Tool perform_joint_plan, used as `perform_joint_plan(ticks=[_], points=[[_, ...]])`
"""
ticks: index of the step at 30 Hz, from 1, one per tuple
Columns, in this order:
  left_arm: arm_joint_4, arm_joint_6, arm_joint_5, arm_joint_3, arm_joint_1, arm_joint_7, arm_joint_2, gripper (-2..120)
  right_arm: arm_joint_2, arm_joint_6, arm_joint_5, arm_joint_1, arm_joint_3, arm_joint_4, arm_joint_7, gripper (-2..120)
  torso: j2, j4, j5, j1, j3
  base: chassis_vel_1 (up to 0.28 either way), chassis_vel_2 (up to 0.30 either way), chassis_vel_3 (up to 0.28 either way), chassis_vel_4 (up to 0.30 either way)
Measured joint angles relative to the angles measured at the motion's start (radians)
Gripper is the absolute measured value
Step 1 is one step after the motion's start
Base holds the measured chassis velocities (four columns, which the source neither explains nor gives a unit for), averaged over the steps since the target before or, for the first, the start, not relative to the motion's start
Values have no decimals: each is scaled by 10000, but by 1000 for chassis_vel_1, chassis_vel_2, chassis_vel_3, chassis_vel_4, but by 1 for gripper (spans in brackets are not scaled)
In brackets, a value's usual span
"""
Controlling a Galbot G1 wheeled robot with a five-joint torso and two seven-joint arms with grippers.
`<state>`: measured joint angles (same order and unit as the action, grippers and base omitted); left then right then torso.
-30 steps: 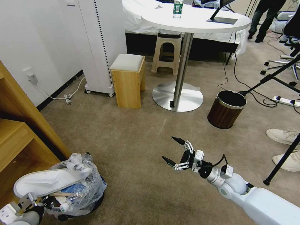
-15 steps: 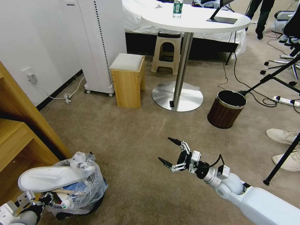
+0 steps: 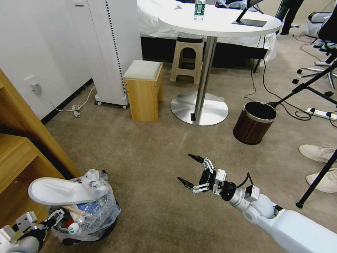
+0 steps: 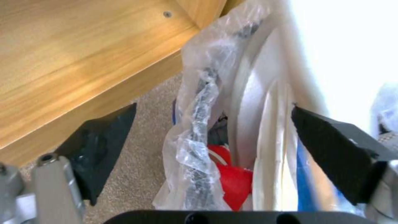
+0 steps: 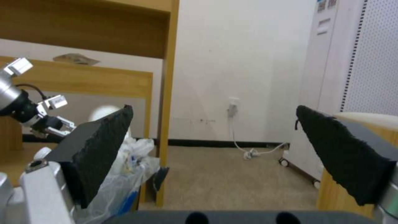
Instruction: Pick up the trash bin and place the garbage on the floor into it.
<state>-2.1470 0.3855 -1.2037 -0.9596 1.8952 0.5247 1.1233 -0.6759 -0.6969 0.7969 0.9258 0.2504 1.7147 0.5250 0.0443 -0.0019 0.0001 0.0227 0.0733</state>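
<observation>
The trash bin stands on the beige carpet floor at my lower left, lined with a crinkly clear bag. Garbage fills it: a white slipper lies across the top, and a red wrapper sits inside. My left gripper is at the bin's near side, open. In the left wrist view the left gripper has its jaws wide apart, with the bag rim and slipper edge between them. My right gripper hovers open above the carpet right of the bin, holding nothing.
A wooden shelf unit stands close behind the trash bin. A brown wood-look bin, a round table's steel base and a wooden stool lie ahead. At the right are a tripod leg, a person's shoes and cables.
The slipper and bag top have shifted a little right. My left wrist has risen. The right gripper shifted slightly left, then held still.
</observation>
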Motion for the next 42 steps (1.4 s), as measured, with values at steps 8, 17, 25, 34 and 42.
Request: perform_joint_plan(ticks=[8,17,25,34,42], points=[[-379,-40,188,-84,184,-41,87,100,74,23,-95,156,-172,206,-40,100,0,0,0,0,0,0,0,0,0],[-719,-52,234,-209,402,-35,195,100,170,81,-186,230,-282,514,-184,100,1,0,0,0,0,0,0,0,0],[-1098,-67,464,-330,583,-100,374,100,313,100,-221,421,-510,729,-198,100,1,0,0,0,0,0,0,0,0],[-1582,-260,1524,-516,758,-561,662,100,331,111,-195,762,-1190,797,-282,100,1,0,-1,0,0,0,0,0,0],[-1834,-650,2625,-846,709,-1311,966,100,-170,234,3,856,-2241,513,-692,100,1,0,-2,0,0,0,0,0,0]])
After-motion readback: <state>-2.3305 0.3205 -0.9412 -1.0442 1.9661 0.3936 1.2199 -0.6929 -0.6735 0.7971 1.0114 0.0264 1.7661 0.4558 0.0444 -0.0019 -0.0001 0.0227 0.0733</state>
